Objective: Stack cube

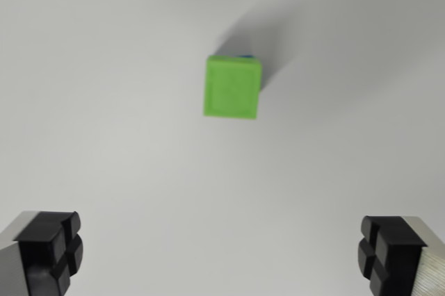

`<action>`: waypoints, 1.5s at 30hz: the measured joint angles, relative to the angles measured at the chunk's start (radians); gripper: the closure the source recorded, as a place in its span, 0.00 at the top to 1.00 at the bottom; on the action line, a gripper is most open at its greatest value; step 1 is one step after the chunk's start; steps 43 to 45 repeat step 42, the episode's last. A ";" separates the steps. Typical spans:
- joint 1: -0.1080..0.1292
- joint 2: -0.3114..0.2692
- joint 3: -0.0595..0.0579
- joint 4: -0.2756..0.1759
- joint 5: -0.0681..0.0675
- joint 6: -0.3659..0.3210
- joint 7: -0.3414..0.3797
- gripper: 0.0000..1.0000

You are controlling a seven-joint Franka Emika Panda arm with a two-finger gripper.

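A green cube (233,87) lies a little above the middle of the wrist view, seen from overhead on a white surface. A thin blue edge (243,55) peeks out at its top rim, from something underneath it that is otherwise hidden. My gripper (222,258) hovers high above, its two black-padded fingers (49,247) spread to the bottom corners of the view. It is open, nothing sits between the fingers, and the cube is well clear of them.
The plain white surface (104,136) fills the whole view. A soft shadow (268,35) falls from the cube toward the upper right.
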 joint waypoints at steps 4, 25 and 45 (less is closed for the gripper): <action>0.000 -0.005 0.000 0.012 -0.001 -0.018 0.001 1.00; 0.000 -0.009 0.001 0.027 -0.001 -0.037 0.001 1.00; 0.000 -0.009 0.001 0.027 -0.001 -0.037 0.001 1.00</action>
